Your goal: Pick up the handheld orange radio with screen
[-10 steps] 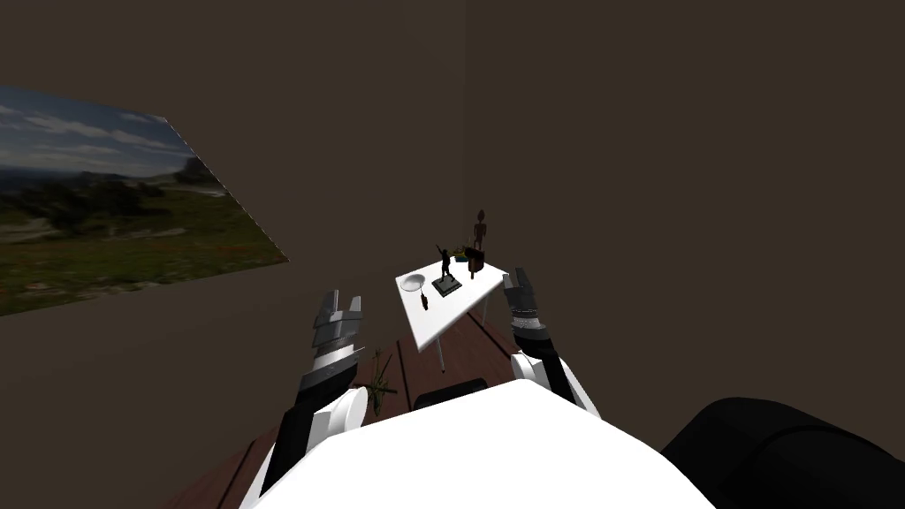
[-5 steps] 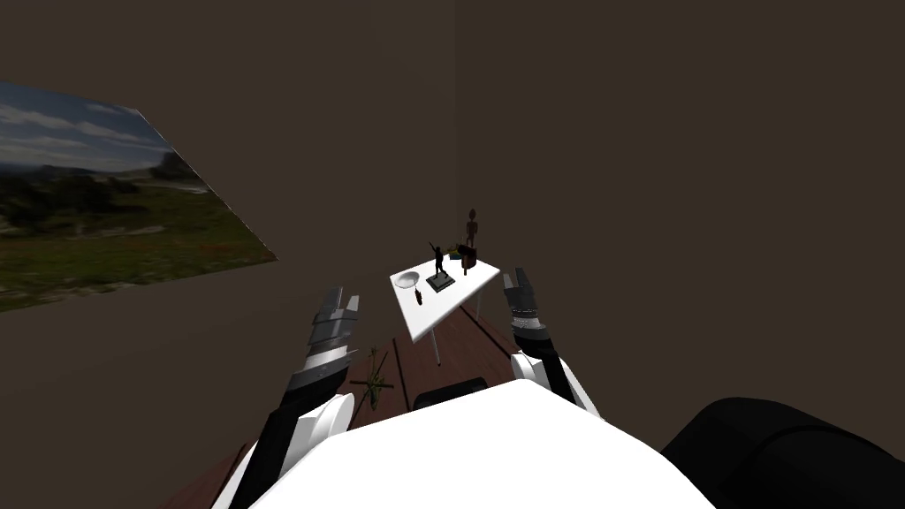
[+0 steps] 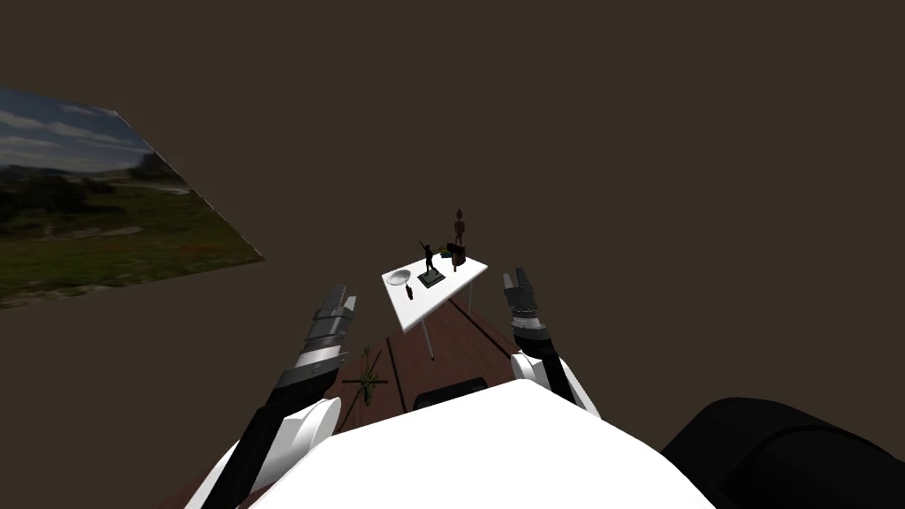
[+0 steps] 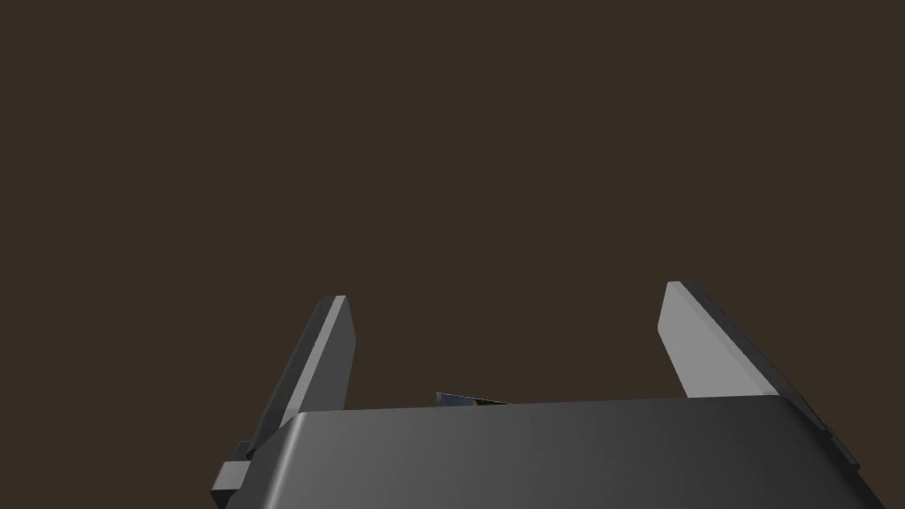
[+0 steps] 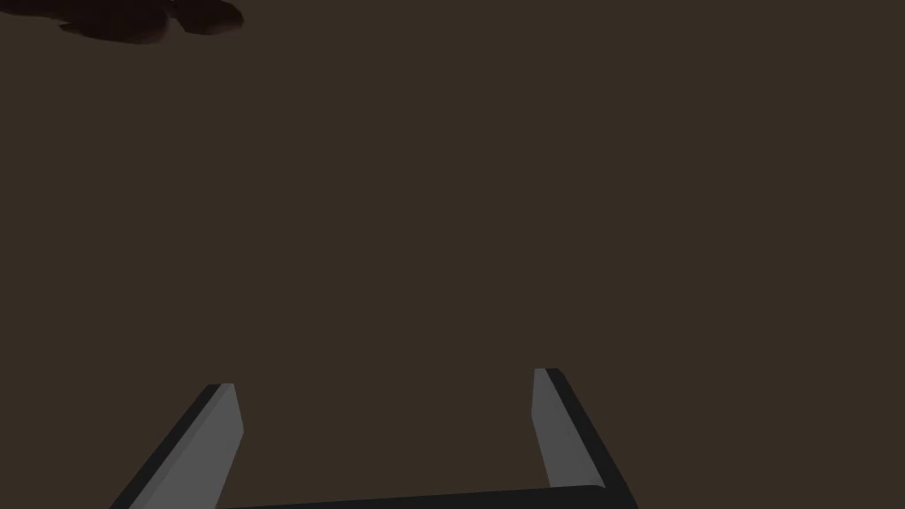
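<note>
Table [image 3: 414, 311], white, well ahead, radio somewhere among small dark things [image 3: 430, 265] on it, too small to tell which, left gripper [image 3: 345, 294] and right gripper [image 3: 514, 274] short of table, both spread wide

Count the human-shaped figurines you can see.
2. A dark figurine with one arm raised stands on a square base in the middle of the white table. A brown figurine stands at or just behind its far edge. Others may be hidden there.
</note>
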